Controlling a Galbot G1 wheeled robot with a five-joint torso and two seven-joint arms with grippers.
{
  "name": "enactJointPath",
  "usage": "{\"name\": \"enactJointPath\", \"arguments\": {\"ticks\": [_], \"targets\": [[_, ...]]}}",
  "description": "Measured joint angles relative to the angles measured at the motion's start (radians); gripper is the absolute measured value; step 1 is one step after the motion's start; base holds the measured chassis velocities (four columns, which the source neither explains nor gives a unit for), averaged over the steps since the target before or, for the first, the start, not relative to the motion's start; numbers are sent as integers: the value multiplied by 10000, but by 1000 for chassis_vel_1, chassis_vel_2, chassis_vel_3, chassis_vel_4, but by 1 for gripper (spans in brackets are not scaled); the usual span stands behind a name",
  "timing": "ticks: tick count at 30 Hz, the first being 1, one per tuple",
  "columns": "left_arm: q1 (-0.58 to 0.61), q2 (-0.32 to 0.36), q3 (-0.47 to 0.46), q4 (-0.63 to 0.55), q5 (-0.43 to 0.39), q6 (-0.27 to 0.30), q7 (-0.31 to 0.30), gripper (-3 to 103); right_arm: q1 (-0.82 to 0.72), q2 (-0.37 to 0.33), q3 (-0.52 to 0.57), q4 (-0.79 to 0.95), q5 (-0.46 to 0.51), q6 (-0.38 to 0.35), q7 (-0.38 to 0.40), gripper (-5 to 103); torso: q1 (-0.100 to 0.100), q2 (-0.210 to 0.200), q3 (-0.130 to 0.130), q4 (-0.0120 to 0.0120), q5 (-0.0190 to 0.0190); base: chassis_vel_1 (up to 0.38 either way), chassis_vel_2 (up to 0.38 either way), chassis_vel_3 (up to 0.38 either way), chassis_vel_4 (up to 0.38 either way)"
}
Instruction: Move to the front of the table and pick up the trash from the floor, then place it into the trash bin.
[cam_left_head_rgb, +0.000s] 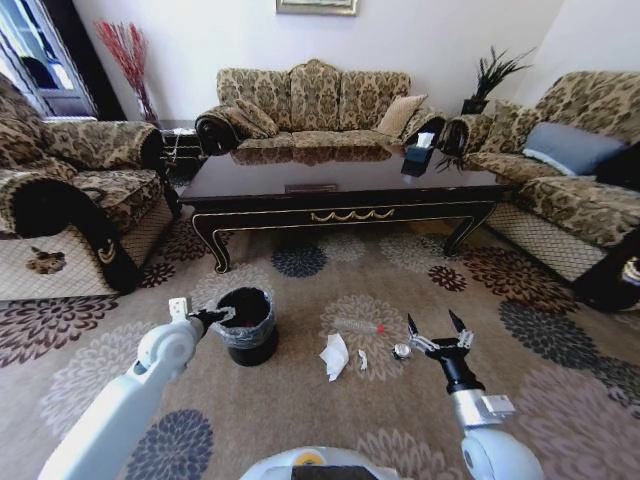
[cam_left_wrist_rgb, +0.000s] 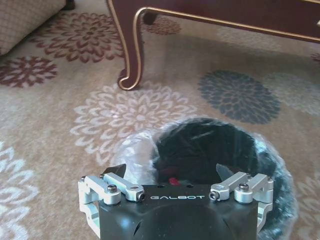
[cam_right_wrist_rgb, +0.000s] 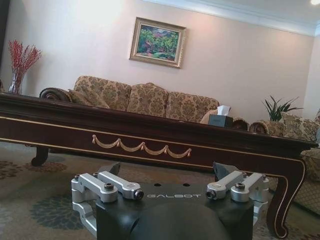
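The dark glossy table (cam_left_head_rgb: 340, 190) with gold scrollwork stands ahead; its apron (cam_right_wrist_rgb: 142, 146) also faces the right wrist view. The trash lies on the carpet: crumpled white paper (cam_left_head_rgb: 334, 355), a clear bottle (cam_left_head_rgb: 357, 326) with a red cap, a shiny round bit (cam_left_head_rgb: 401, 351) and a tiny white scrap (cam_left_head_rgb: 362, 360). The black trash bin (cam_left_head_rgb: 247, 325) with its liner stands left of them. My left gripper (cam_left_head_rgb: 214, 317) hovers open over the bin's rim (cam_left_wrist_rgb: 140, 150), nothing between its fingers. My right gripper (cam_left_head_rgb: 436, 328) is open and empty, just right of the shiny bit.
Patterned sofas ring the table: one on the left (cam_left_head_rgb: 70, 190), one behind (cam_left_head_rgb: 315, 105), one on the right (cam_left_head_rgb: 570, 190). A tissue box (cam_left_head_rgb: 420, 152) sits on the table. A curved table leg (cam_left_wrist_rgb: 131, 55) stands beyond the bin. Open carpet lies around the trash.
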Motion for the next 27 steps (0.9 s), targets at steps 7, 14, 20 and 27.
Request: {"name": "enactJointPath", "arguments": {"ticks": [7,14,20,27], "targets": [[-765,292,626,691,-362,8,-267,100,182,-44,-90,-21,-5,-50,65,100,0,0,0,0,0,0,0,0,0],[-1219,200,1214,1435,-509,-11,-257,100,141,12,-61,-51,-30,-49,81,100,1,0,0,-2,-1,0,0,0,0],[-1436,225,1553,1875,-455,-31,-253,100,160,64,-41,-98,-36,-33,109,100,0,0,0,0,-1,0,0,0,0],[-1867,123,2128,2592,-420,-44,-163,100,206,46,-76,-197,-25,-24,129,100,0,0,0,0,-1,0,0,0,0]]}}
